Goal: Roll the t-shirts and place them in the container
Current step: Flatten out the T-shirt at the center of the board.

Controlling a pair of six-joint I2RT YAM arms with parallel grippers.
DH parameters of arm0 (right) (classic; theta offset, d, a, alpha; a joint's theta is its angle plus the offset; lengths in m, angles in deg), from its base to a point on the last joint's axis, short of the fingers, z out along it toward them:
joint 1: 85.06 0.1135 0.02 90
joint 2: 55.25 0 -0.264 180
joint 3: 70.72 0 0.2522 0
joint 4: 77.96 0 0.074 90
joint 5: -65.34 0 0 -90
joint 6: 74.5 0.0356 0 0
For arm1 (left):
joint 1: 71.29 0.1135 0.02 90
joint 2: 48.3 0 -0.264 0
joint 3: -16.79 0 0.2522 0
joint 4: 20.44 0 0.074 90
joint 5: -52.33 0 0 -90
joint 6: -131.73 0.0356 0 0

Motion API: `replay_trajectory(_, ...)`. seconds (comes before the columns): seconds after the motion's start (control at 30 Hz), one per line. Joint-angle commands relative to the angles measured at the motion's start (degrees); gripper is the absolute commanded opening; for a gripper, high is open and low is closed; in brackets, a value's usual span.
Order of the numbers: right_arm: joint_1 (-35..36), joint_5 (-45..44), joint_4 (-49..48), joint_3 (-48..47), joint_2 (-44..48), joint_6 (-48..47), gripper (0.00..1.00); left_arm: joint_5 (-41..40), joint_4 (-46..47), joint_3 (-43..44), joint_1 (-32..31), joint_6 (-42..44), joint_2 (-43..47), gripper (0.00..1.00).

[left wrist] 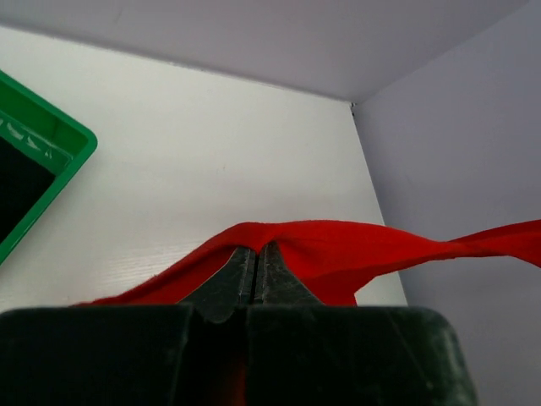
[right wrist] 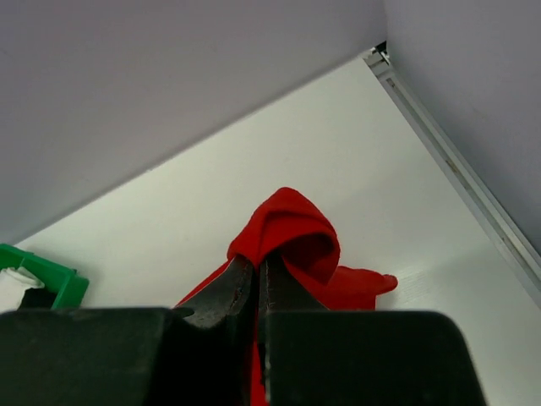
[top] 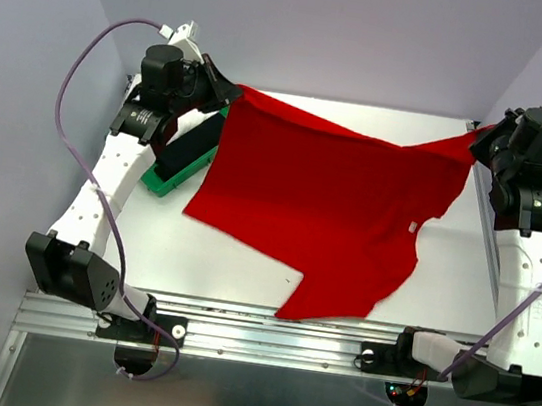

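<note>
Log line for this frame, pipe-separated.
left end effector: shut on red t-shirt | right end effector: shut on red t-shirt | state: stretched between both, rest draped on table

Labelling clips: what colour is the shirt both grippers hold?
Bright red t-shirt; clearest in the top external view.

Overhead view, close wrist views, tray [top: 155, 185] seemingly shared

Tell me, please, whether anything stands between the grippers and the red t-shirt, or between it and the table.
No: the left gripper and right gripper both clamp the red t-shirt. Nothing visible blocks the table; only the green tray sits beside the shirt's left edge.
</note>
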Motion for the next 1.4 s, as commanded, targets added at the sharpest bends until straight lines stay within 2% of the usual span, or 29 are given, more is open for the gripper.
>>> replay_trajectory(0.0,-0.5,-1.2,-4.6,-1.5,4.0,-1.8,0.01,1.8,7.8,7.7,-0.1,1.0,0.3,0.0)
replay_trajectory(0.37,-0.5,-0.6,-0.1,-12.2,8.3,-2.3,0.01,5.0,6.7,21.7,0.6,-1.5,-0.4,0.0)
replay_trajectory(0.63,-0.5,3.9,5.2,-30.3,11.0,-3.3,0.01,3.4,3.2,30.0,1.3,-1.0,6.0,0.0)
replay_trajectory(0.77,-0.5,6.8,6.2,-36.3,12.5,-3.1,0.01,1.9,1.4,33.7,1.5,-0.4,9.8,0.0)
replay_trajectory(1.13,-0.5,10.5,9.0,-43.0,18.1,-1.0,0.01,-1.2,-3.3,37.7,1.5,0.8,19.2,0.0)
replay_trajectory(1.37,-0.5,9.0,9.7,-42.9,20.1,0.1,0.01,-1.3,-5.6,40.7,1.5,1.7,19.5,0.0)
